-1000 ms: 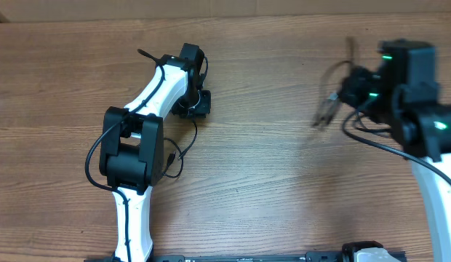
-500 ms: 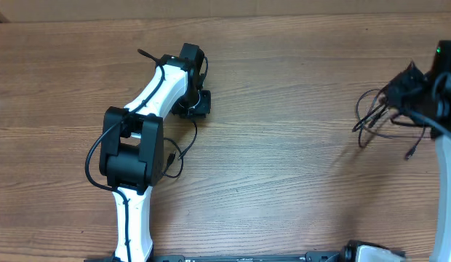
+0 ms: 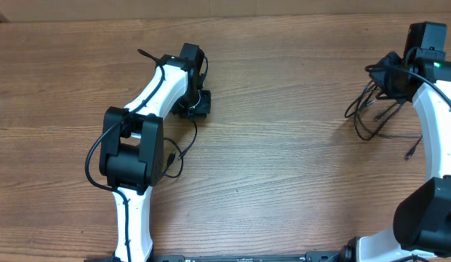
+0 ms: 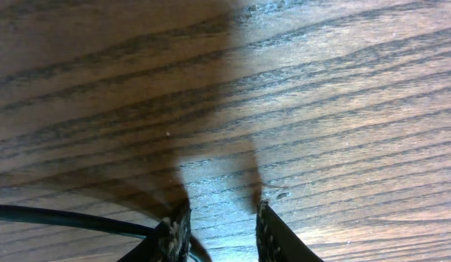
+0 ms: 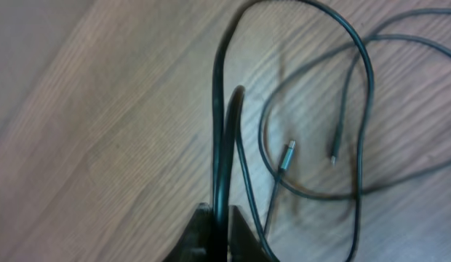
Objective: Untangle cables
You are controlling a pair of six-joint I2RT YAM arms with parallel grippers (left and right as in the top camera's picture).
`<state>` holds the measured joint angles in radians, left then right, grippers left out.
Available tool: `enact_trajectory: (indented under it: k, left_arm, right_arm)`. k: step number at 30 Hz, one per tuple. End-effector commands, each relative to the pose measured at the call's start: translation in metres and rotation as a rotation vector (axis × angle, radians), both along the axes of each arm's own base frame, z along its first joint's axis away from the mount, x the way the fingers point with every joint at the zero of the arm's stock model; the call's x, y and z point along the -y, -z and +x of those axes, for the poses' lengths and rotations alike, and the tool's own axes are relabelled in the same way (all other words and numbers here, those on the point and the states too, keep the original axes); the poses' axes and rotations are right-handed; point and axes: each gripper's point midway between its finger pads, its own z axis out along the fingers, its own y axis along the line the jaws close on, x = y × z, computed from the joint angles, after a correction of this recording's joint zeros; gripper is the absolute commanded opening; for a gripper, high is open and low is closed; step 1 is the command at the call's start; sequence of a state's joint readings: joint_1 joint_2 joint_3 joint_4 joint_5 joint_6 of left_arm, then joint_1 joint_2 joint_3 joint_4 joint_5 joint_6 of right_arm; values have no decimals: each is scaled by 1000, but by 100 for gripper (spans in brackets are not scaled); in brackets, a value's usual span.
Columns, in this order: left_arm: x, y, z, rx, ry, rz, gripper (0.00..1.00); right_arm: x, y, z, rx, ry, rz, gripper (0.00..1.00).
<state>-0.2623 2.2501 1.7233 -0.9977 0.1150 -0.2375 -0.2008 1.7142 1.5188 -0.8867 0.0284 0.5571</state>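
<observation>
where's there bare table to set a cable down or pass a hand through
Widest free patch: the middle of the table, between the left arm and the cables. Also bare: the left side beyond that arm, and the near edge between the arm bases. Crowded: the right edge, where loops and plugs spread by the right arm.

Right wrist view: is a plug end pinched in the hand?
No. Both plug ends sit clear of the right hand; only a stretch of cable runs into it.

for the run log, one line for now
left gripper: open, close to table | right gripper: shut on cables | cables: loose loops
</observation>
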Motion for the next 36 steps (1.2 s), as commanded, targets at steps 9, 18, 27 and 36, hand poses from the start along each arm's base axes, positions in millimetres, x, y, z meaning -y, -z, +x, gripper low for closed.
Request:
enact_trajectory:
  k: [9, 18, 27, 36]
  left_arm:
    - [-2, 4, -2, -7, -13, 16, 31]
    - [-2, 4, -1, -5, -13, 16, 31]
    - [-2, 4, -1, -4, -13, 16, 27]
    - [0, -11, 9, 19, -21, 5, 42]
  right_arm:
    - [5, -5, 7, 29, 6, -18, 100]
    - [-31, 15, -27, -121, -72, 160, 100]
    - [-98, 59, -62, -281, -210, 280, 100]
    - [-185, 102, -84, -313, -419, 342, 100]
